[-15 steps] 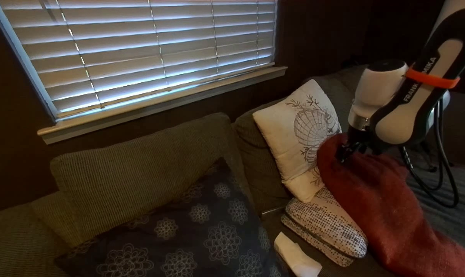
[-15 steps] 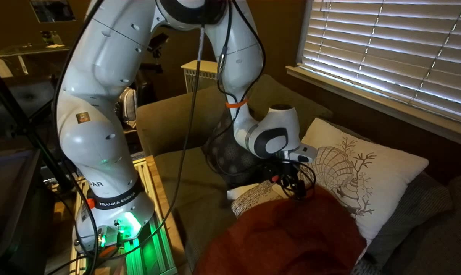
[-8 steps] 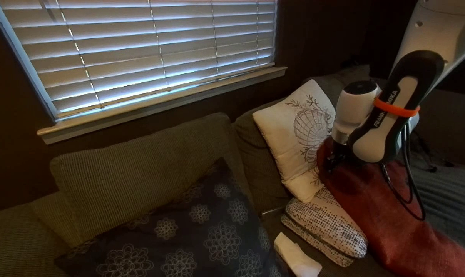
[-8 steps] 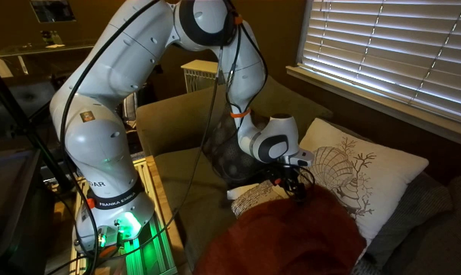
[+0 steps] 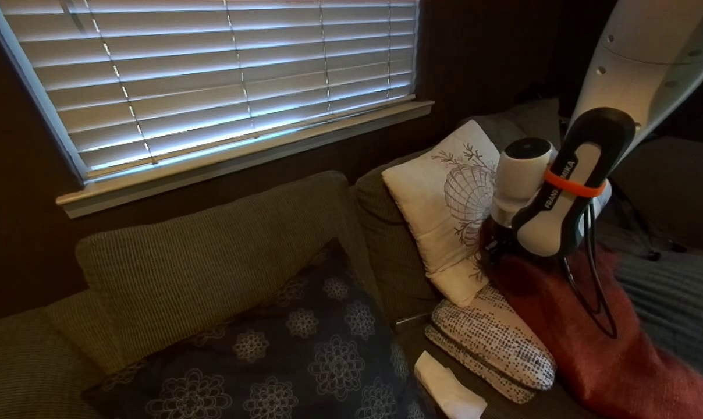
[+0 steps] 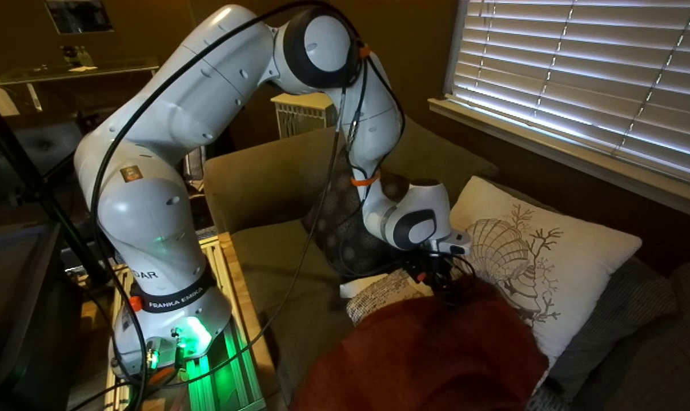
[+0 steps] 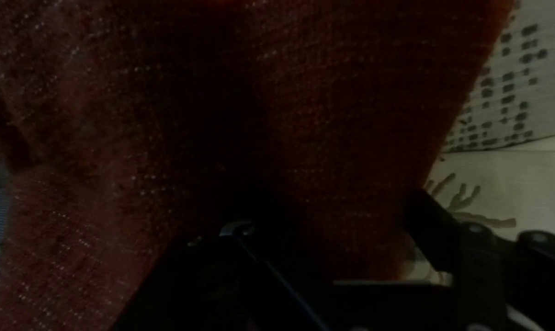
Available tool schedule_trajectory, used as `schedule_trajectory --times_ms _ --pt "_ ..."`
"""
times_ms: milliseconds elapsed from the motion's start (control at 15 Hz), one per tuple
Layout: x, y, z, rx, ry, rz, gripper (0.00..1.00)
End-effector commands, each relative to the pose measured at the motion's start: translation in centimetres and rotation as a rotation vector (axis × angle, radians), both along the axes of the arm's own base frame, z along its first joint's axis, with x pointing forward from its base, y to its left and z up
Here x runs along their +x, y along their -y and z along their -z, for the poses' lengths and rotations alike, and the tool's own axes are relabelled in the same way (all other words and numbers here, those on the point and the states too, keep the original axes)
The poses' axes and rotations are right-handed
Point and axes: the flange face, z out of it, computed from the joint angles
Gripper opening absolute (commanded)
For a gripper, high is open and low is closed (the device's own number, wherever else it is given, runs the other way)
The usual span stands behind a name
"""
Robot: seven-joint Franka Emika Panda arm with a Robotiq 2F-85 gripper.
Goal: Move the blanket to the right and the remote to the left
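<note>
The rust-red blanket (image 5: pixel 596 337) is draped over the right of the couch in an exterior view. It fills the foreground of an exterior view (image 6: pixel 425 359) and most of the wrist view (image 7: pixel 351 115). My gripper (image 7: pixel 337 216) is open, its fingers wide apart with blanket cloth below and between them. The right finger (image 7: pixel 436 234) overlaps the blanket's edge beside the white shell cushion. In both exterior views the gripper (image 5: pixel 492 249) (image 6: pixel 449 294) is low at the blanket's upper end; I cannot tell whether it touches. The remote is hidden or out of view.
The white shell cushion (image 5: pixel 444 209) leans against the couch back, touching the blanket's side. A dotted folded cushion (image 5: pixel 491 337) lies in front of it, with a white folded cloth (image 5: pixel 449 387) nearby. A dark flowered pillow (image 5: pixel 293 349) lies left. Cables hang from the arm.
The arm has come down, and in an exterior view it has moved left, bringing the gripper lower at the blanket's upper end. The blanket and cushions look unmoved.
</note>
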Motion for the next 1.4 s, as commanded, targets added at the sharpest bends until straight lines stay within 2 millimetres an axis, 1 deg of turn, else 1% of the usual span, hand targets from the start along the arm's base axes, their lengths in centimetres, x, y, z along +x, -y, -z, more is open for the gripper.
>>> schedule_trajectory --times_ms 0,333,400,467,600,733,867,1133,1333 --pt "1.0 0.0 0.7 -0.028 -0.003 0.013 0.45" --pt "0.7 0.5 0.2 -0.039 -0.025 0.009 0.10" --pt "0.6 0.6 0.1 -0.045 -0.036 0.010 0.04" --pt "0.4 0.8 -0.1 -0.047 -0.055 0.006 0.01" --pt "-0.1 1.3 -0.6 -0.056 -0.090 -0.008 0.00" --pt "-0.5 1.9 -1.4 -0.054 -0.120 -0.033 0.02" --pt "-0.6 2.7 -2.3 -0.057 -0.133 -0.057 0.02" --pt "-1.0 5.3 -4.8 -0.074 -0.128 -0.083 0.02" --pt "-1.5 7.9 -6.6 -0.096 -0.130 -0.082 0.02"
